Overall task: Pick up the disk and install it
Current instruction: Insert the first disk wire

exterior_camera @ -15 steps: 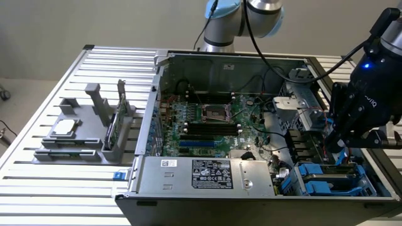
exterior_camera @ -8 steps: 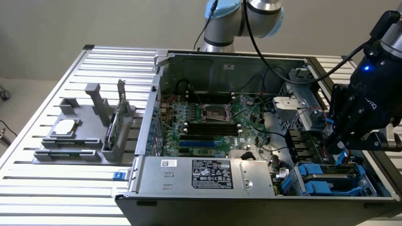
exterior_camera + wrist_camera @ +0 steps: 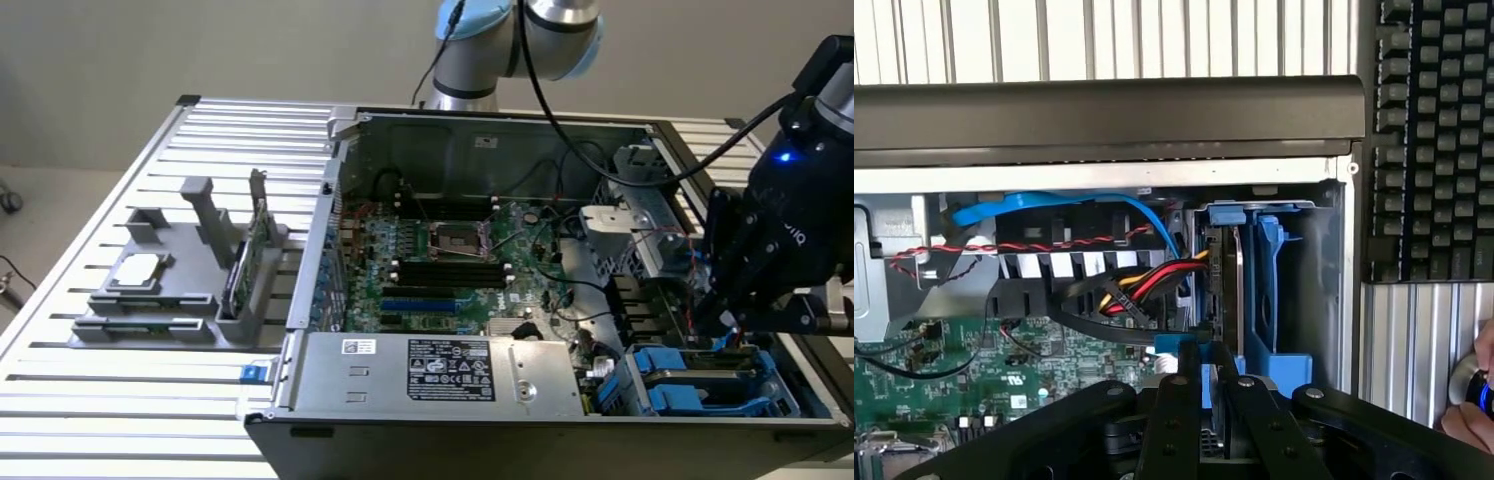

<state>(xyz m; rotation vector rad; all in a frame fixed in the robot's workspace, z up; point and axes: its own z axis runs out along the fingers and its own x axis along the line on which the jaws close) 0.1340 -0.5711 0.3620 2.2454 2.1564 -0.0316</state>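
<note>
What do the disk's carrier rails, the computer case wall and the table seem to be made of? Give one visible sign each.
Disk carrier rails: probably plastic, bright blue with a moulded, even colour.
Computer case wall: likely painted sheet metal, dark, smooth, faintly glossy.
Table: looks like aluminium, pale silver slats with grooves.

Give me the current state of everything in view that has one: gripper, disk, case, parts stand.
Black gripper: nearly shut, pinching a cable's connector end beside the drive bay.
Silver-grey disk in blue plastic carrier rails: standing on edge in the drive bay.
Black computer case: side panel off, lying open.
Grey parts stand: holding a small square silver chip and an upright green circuit card.
</note>
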